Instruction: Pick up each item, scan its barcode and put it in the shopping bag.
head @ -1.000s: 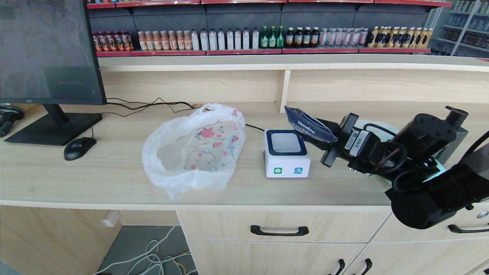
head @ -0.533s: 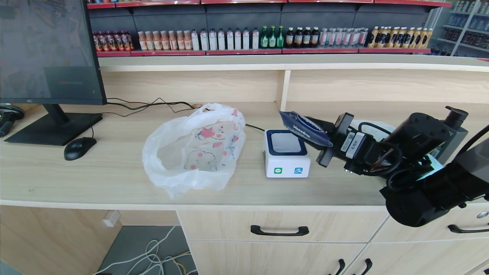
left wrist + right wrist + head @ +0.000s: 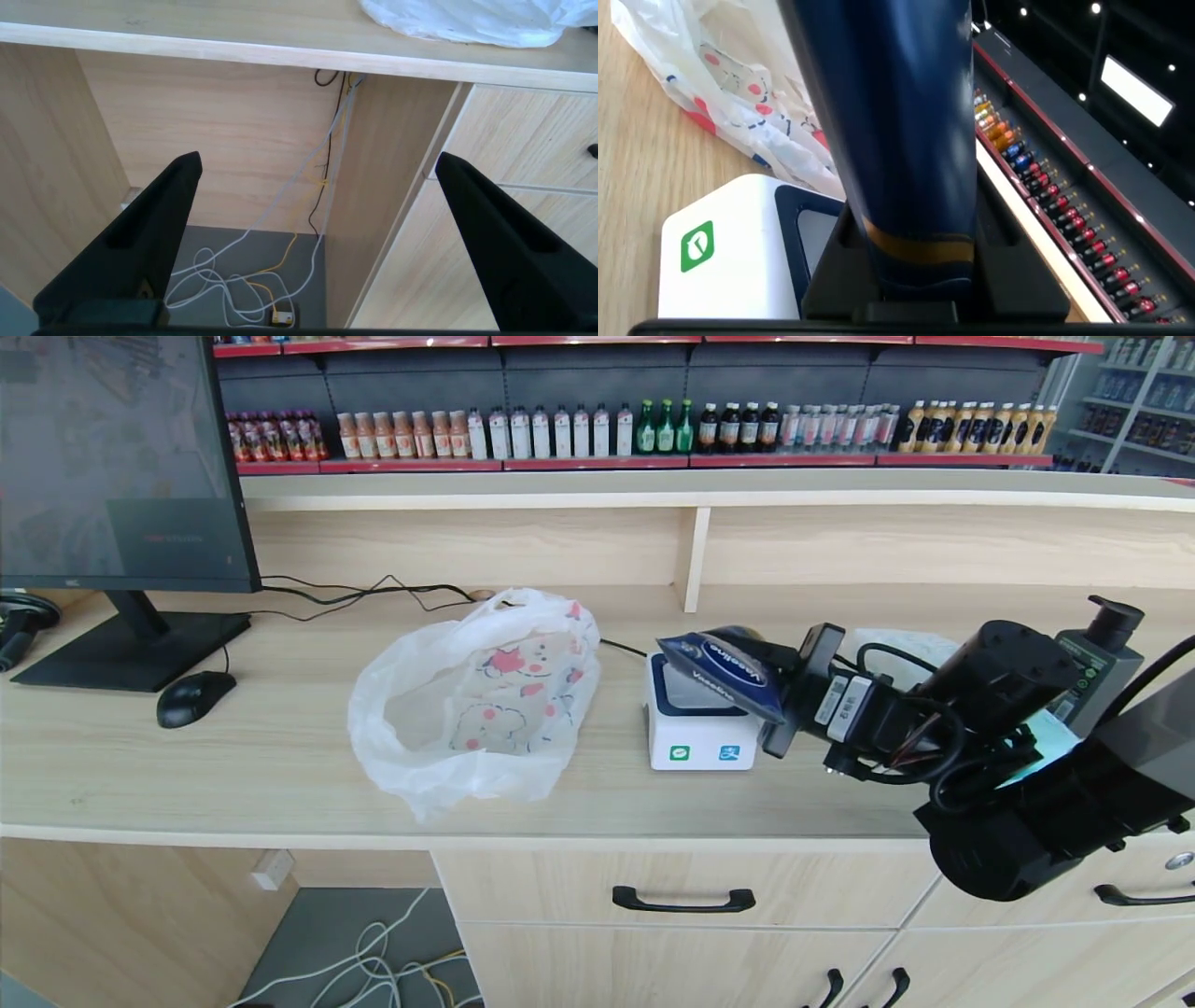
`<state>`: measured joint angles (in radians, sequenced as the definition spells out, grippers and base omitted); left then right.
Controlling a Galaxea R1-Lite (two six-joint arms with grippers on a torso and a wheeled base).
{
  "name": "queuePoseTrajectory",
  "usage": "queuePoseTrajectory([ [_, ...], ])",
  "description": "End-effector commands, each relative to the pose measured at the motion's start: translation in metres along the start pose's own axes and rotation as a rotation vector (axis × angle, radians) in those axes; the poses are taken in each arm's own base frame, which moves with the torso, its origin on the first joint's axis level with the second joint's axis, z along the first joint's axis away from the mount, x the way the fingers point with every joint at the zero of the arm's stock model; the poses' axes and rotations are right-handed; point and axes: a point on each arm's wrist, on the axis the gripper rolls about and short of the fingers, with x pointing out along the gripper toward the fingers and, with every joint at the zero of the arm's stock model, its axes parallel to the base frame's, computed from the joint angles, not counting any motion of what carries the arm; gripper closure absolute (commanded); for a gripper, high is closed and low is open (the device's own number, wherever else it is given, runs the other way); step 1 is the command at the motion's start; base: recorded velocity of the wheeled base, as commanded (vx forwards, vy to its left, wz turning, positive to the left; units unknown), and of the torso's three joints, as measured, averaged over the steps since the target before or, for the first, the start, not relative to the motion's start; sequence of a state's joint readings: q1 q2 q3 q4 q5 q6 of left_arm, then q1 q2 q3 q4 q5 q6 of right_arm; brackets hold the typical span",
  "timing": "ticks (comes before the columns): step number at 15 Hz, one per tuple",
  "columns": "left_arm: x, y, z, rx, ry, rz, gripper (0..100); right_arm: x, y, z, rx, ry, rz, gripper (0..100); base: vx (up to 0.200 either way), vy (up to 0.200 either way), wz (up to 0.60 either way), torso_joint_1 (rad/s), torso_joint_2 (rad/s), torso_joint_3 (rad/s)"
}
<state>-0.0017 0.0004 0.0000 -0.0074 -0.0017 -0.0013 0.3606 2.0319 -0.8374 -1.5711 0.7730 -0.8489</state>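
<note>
My right gripper [image 3: 756, 670] is shut on a dark blue tube [image 3: 721, 670] and holds it just above the white barcode scanner [image 3: 698, 733], over its glass top. In the right wrist view the blue tube [image 3: 896, 131] runs lengthwise between the fingers, with the scanner [image 3: 738, 252] below it and the shopping bag [image 3: 729, 93] beyond. The white plastic shopping bag [image 3: 476, 695] with red prints lies open on the counter, left of the scanner. My left gripper [image 3: 318, 243] hangs open below the counter edge, over floor cables.
A monitor [image 3: 112, 467] and a black mouse [image 3: 193, 698] sit at the counter's left. A grey pump bottle [image 3: 1102, 658] stands at the right behind my right arm. A raised back ledge [image 3: 691, 537] borders the counter. Drawers with black handles [image 3: 683, 901] lie below.
My right gripper has carried the blue tube leftward and down, from beside the scanner's right edge to over its top, tilting the tube flatter.
</note>
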Motion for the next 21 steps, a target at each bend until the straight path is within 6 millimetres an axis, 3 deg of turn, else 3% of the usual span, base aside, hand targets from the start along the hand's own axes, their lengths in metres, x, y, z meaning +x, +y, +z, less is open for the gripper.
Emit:
queuePoseTrajectory([
  [1, 0.0, 0.0, 0.0, 0.0, -0.001, 0.0, 0, 0.0, 0.0, 0.0, 0.002, -0.001, 0.001, 100, 0.0, 0.0, 0.0, 0.0, 0.0, 0.0],
  [6, 0.0, 0.0, 0.0, 0.0, -0.001, 0.0, 0, 0.0, -0.005, 0.005, -0.003, -0.01, -0.011, 100, 0.0, 0.0, 0.0, 0.0, 0.0, 0.0],
  [10, 0.0, 0.0, 0.0, -0.002, -0.001, 0.0, 0, -0.002, -0.024, 0.023, 0.033, -0.009, -0.08, 100, 0.0, 0.0, 0.0, 0.0, 0.0, 0.0],
  [13, 0.0, 0.0, 0.0, -0.002, 0.001, 0.0, 0, -0.008, -0.048, 0.048, 0.081, 0.021, -0.214, 100, 0.0, 0.0, 0.0, 0.0, 0.0, 0.0],
  [18, 0.0, 0.0, 0.0, -0.002, 0.004, 0.0, 0, -0.039, -0.053, 0.083, 0.266, 0.122, -0.386, 100, 0.0, 0.0, 0.0, 0.0, 0.0, 0.0],
  [21, 0.0, 0.0, 0.0, -0.002, 0.004, 0.0, 0, -0.062, -0.056, 0.087, 0.419, 0.192, -0.512, 100, 0.0, 0.0, 0.0, 0.0, 0.0, 0.0],
])
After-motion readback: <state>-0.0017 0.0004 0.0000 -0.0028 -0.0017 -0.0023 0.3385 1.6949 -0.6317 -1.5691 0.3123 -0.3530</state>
